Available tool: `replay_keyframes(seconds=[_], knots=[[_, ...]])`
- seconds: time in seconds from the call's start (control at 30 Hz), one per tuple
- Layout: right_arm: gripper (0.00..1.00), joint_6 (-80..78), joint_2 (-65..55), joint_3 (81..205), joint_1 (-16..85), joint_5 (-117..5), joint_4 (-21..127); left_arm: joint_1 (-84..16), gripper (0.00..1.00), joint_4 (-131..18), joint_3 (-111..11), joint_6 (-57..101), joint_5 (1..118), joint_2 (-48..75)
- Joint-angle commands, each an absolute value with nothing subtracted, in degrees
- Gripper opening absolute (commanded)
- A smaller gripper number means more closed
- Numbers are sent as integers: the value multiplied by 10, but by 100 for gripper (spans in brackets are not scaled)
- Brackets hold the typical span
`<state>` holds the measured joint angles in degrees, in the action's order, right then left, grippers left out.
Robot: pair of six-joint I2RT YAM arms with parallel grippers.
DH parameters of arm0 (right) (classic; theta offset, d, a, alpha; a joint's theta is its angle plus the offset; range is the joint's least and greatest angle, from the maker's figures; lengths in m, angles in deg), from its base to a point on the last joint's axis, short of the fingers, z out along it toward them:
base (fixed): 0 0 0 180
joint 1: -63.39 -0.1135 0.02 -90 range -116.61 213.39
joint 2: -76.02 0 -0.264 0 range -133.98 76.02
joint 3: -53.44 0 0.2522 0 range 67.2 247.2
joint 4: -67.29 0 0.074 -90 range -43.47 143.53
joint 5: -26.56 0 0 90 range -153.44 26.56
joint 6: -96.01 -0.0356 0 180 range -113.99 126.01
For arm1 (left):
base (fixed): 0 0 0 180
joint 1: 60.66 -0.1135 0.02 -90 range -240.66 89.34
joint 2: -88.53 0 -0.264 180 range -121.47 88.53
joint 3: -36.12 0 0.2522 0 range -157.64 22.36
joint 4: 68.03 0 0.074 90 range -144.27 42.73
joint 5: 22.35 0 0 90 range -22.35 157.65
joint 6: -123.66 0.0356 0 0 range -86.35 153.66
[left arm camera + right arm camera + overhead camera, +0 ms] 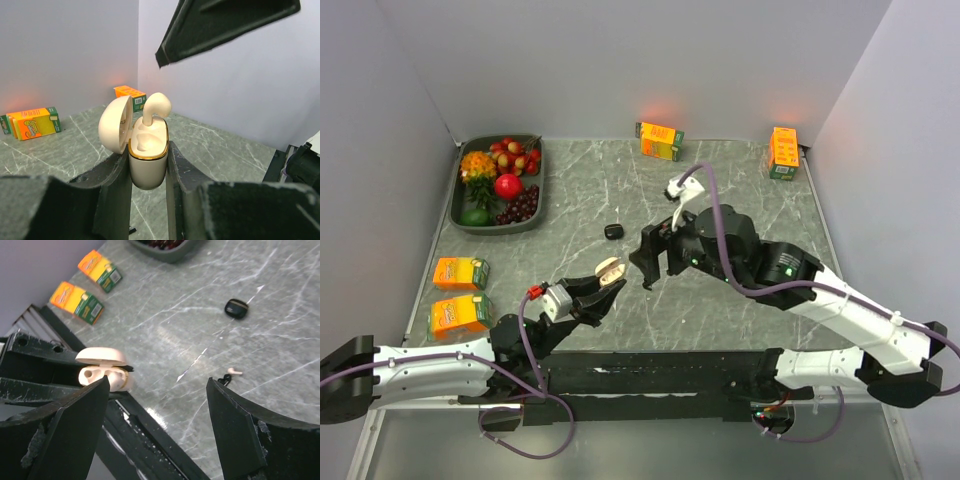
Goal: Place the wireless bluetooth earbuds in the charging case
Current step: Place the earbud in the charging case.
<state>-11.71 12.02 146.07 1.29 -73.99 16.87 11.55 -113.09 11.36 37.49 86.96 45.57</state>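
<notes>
The jaws hide the charging case low down; the whitish speck is perhaps an earbud.

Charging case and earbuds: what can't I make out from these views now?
- Left wrist: the stem of the standing earbud, hidden inside the charging case, so seating depth is unclear.
- Right wrist: the case's slots, partly covered by its lid and a finger of the right gripper.
- Top view: the loose earbud, not visible, likely under the right arm.
- Black case: closed, so its inside is hidden.
</notes>
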Motion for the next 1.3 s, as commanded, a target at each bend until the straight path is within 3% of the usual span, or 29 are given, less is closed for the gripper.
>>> replay_keyframes(seconds=[0.0,0.23,0.3,0.43,0.57,0.7,1.07,1.27], knots=[[84,-108,142,1462,23,-750,164,117,1,-1149,92,374,858,462],[68,-90,139,1448,22,-711,176,118,1,-1153,90,374,854,456],[69,-74,141,1452,21,-704,176,117,1,-1150,90,374,851,459],[79,-19,179,1443,23,-637,205,117,1,-1132,89,373,830,473],[78,7,146,1520,24,-590,128,117,1,-1097,86,367,816,488],[71,-32,127,1530,24,-543,104,117,1,-1097,93,371,830,492],[61,-102,77,1561,25,-563,69,117,1,-1127,87,439,857,434],[59,-136,51,1604,28,-629,13,117,1,-1218,99,474,883,379]])
